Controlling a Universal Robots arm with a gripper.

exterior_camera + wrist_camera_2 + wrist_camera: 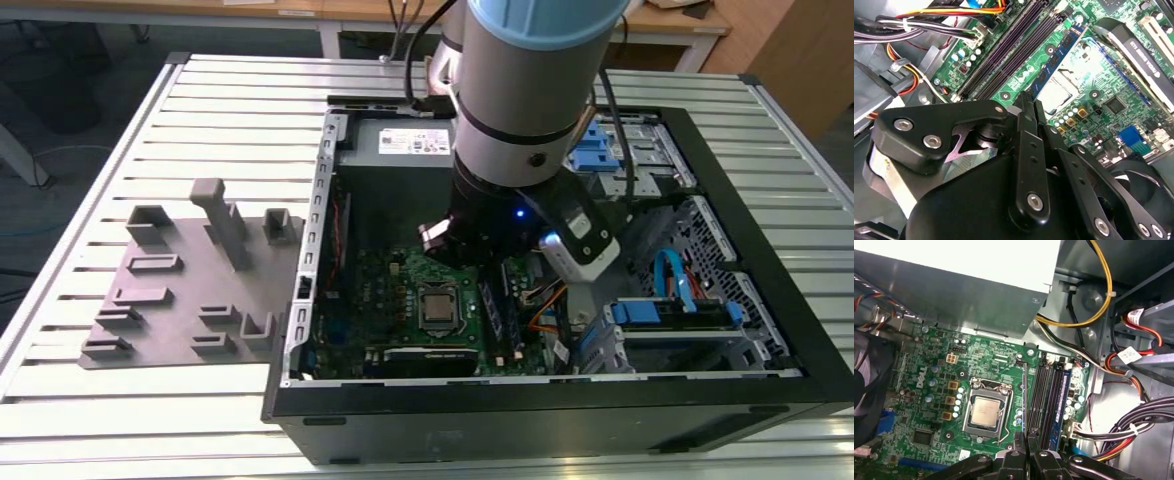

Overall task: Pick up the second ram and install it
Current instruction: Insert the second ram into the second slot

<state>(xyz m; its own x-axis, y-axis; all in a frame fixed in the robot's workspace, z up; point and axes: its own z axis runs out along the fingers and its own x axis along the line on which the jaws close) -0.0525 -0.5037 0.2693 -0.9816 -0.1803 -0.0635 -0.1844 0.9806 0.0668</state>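
Memory stick, the second ram, pinched between the jaws of the gripper, which are pressed together on its two faces. In the first wrist view it shows edge-on as a thin line hanging above the green motherboard. It lies between the square silver processor and the bank of long dark memory slots, parallel to them and just beside the nearest, not seated in any. The second wrist view shows its flat face with a row of dark chips. How far along its length the grip sits cannot be told.

In the exterior view the arm reaches down into the open computer case, which lies on a slatted counter at the centre and the exterior view's right. A grey fixture plate rests at the exterior view's left.

The stick appears offset from the slots toward the processor. Pressing down from here would probably land its edge on the board or the socket frame rather than in a slot. Even over a slot, a slight tilt or a notch not matching the slot's key could jam it, bend it or scrape its contacts. Uneven pressure might seat one end only and leave a latch unclosed. The bundled cables on the far side of the slots could snag the gripper if it drifts that way.
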